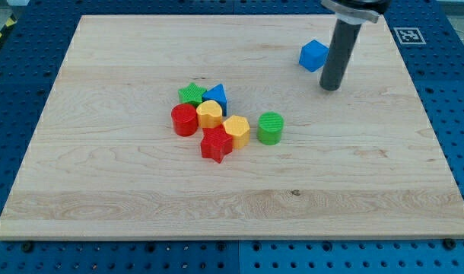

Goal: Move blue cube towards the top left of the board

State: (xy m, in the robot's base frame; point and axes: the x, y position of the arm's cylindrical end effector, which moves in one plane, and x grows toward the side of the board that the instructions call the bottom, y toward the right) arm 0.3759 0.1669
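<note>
The blue cube (313,55) sits on the wooden board (103,160) in the view's upper right. My tip (331,87) is on the board just to the right of and slightly below the cube, a small gap apart from it. The dark rod rises from the tip to the view's top edge.
A cluster lies near the board's middle: a green star (191,93), a blue triangular block (217,97), a red cylinder (184,120), a yellow block (209,114), a second yellow block (236,130), a red star (216,144) and a green cylinder (270,128). A blue pegboard table surrounds the board.
</note>
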